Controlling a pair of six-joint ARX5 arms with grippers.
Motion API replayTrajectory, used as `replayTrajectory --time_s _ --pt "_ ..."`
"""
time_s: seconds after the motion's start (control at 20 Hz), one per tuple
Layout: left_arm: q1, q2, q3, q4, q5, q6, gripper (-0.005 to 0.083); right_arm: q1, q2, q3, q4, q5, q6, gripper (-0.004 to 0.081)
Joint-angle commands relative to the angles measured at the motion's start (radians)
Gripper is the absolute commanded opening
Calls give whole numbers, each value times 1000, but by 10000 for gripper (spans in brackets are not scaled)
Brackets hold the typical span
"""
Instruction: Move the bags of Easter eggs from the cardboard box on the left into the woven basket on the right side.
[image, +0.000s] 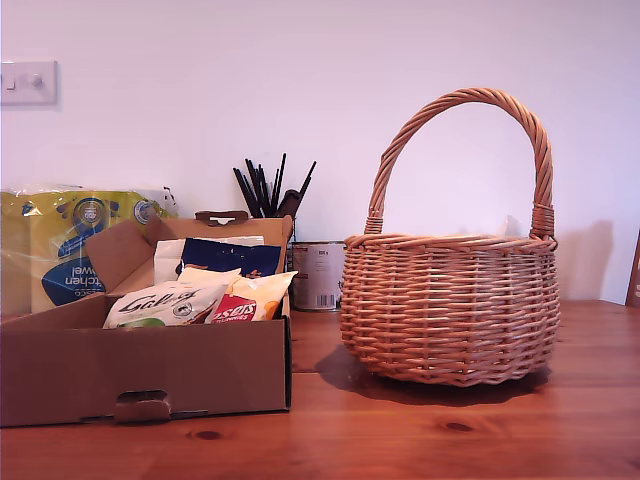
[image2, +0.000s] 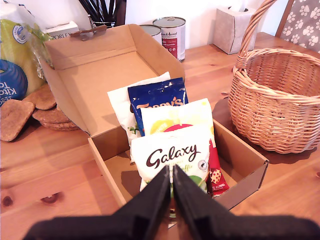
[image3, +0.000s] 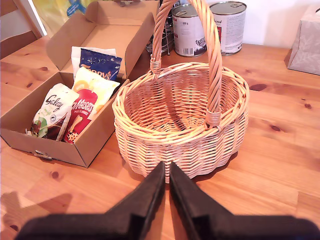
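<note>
The cardboard box (image: 150, 370) stands at the exterior view's left, its lid flap folded back. Inside lie a white Galaxy bag (image2: 172, 152), a white-orange Maltesers bag (image2: 182, 117), a dark blue Terry's bag (image2: 157, 100) and another white pouch (image2: 122, 102) under it. My first gripper (image2: 171, 172) is shut and empty, hovering over the Galaxy bag's near edge. The woven basket (image3: 180, 100) sits beside the box with nothing in it. My second gripper (image3: 166, 172) is shut and empty, just short of the basket's near wall. Neither gripper shows in the exterior view.
Two tins (image3: 229, 25) and a holder of dark pens (image: 268, 190) stand behind the box and basket. A yellow-blue kitchen towel pack (image: 70, 250) sits behind the box. Heart-shaped coasters (image2: 30, 112) lie beside it. A tissue box (image2: 230, 27) stands at the back.
</note>
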Motion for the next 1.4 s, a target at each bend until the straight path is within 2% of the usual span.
replayTrajectory --time_s 0.0,0.4,0.5,0.7,0.8,0.85,0.9,0.95,1.05,1.1,1.2,1.35 --pt "-1 -2 -14 -49 3 -8 -22 4 8 8 -26 0 -7 -13" --pt "-1 -2 -14 -38 4 -9 -22 4 8 8 -16 0 -7 -13" --pt "-1 3 -14 0 33 -9 -22 4 10 9 8 -13 -7 -13" --pt "-1 107 7 37 126 23 -22 4 77 10 66 -113 -8 -13" --pt "-1 195 12 87 191 138 -22 4 128 10 90 -173 -8 -13" --pt "-1 244 12 138 191 167 -20 4 149 10 105 -191 -7 -13" --pt "-1 290 12 195 191 237 17 4 165 10 117 -192 -7 -13" --pt "-1 344 12 259 191 271 145 4 178 10 126 -192 -7 -13" --pt "2 447 13 369 174 292 536 4 198 10 140 -195 -7 -13" --pt "8 508 23 388 173 317 618 4 206 10 143 -195 -7 -13" --pt "27 629 55 393 201 407 619 4 213 10 147 -195 -7 -13" --pt "53 795 136 392 236 452 619 4 212 10 145 -195 -7 -13"
